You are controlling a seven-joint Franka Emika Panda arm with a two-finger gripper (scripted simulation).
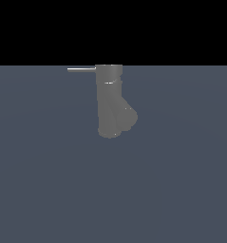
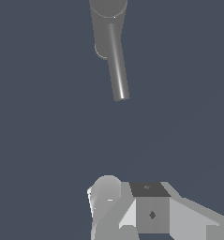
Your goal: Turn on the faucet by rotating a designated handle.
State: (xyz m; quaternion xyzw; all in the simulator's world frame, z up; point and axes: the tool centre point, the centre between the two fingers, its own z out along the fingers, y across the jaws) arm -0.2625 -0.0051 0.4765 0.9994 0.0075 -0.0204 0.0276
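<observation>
The faucet (image 1: 109, 97) is a matte grey upright cylinder with a fat angled spout stub (image 1: 127, 116) low on the side toward the exterior view's right. The handle (image 1: 81, 69), a thin light-grey rod, sticks out level from the cylinder's top toward the exterior view's left. In the wrist view the handle (image 2: 118, 70) runs from the faucet's top (image 2: 108, 8) toward my gripper (image 2: 132, 199), whose pale parts show at the frame's edge. A wide stretch of floor separates gripper and rod tip. Nothing is held. Neither arm nor gripper appears in the exterior view.
A flat blue-grey floor (image 1: 48, 180) stretches around the faucet on all sides, meeting a black background at the horizon. No other objects are visible in either view.
</observation>
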